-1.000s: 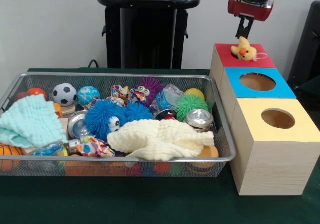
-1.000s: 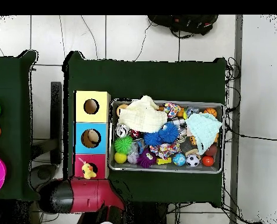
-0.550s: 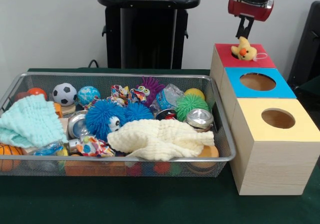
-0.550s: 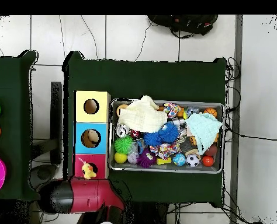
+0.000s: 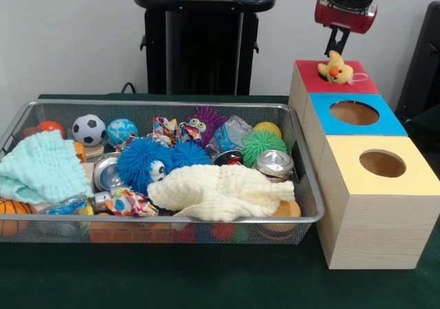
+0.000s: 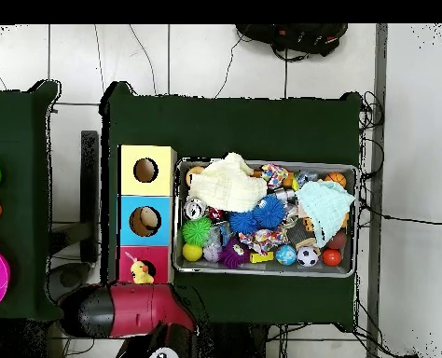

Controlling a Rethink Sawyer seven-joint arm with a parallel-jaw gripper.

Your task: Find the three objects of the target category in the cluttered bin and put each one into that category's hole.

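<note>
Dark green bench point(image 5: 206, 281) against a plain pale wall, tiled floor showing around it from above. Over on the left sits the wire mesh bin point(image 5: 302, 185), packed with stuff: a mint cloth point(image 5: 38, 168), a little soccer ball point(image 5: 89, 129), a fuzzy blue ball with googly eyes point(image 5: 143, 163), a cream cloth point(image 5: 223, 192) draped across the front, a green spiky ball point(image 5: 262, 144) and a shiny metal tin point(image 5: 274, 162). To the right are three wooden boxes in a row, tops yellow point(image 5: 412, 175), blue point(image 5: 388, 124) and red point(image 5: 323, 83). The small plush duck point(image 5: 335, 68), yellow with an orange beak, lies on its side on the red top, right over where its hole would be. The hand point(image 5: 337, 42) hangs just above the duck, not touching it, holding nothing; its fingers are closed.
</note>
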